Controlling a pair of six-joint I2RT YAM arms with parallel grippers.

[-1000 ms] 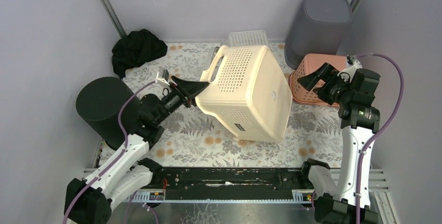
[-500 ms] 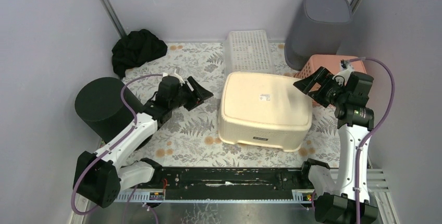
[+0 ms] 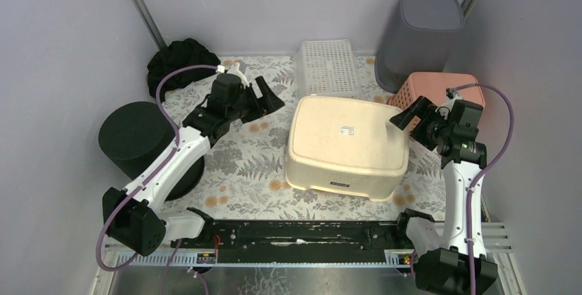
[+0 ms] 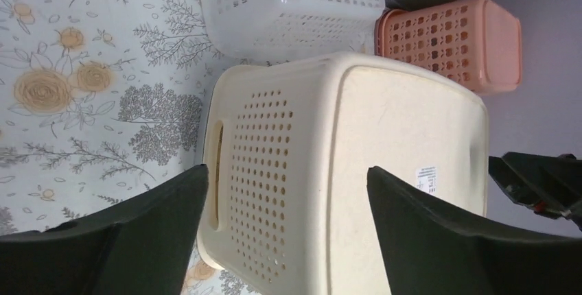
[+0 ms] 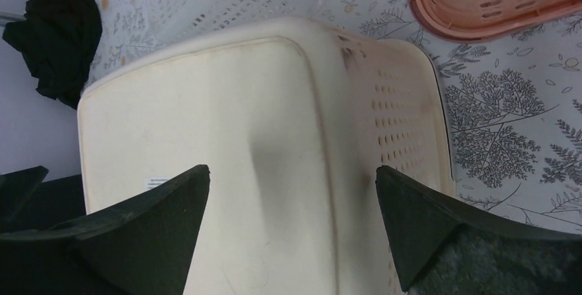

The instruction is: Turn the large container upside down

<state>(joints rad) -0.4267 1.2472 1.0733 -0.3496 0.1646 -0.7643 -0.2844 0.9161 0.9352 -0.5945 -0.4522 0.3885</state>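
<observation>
The large container (image 3: 346, 145), a cream perforated basket, lies bottom-up on the floral table, its flat base with a small label facing up. My left gripper (image 3: 270, 98) hangs open to the basket's left, apart from it and holding nothing. In the left wrist view the open left gripper (image 4: 287, 169) frames the basket's (image 4: 343, 171) handle side. My right gripper (image 3: 403, 112) hovers open over the basket's right edge, also empty. In the right wrist view that gripper (image 5: 292, 169) has the basket's base (image 5: 261, 123) below it.
A white perforated basket (image 3: 326, 67) lies behind the cream one. A pink basket (image 3: 443, 86) and a grey bin (image 3: 418, 34) stand at the back right. A black cylinder (image 3: 134, 140) stands at the left, with black cloth (image 3: 180, 62) at the back left.
The cream basket tipped from tilted on its side to flat, bottom-up. My left gripper let go of its handle, opened wider and stayed just left of the basket. The right gripper shifted slightly.
</observation>
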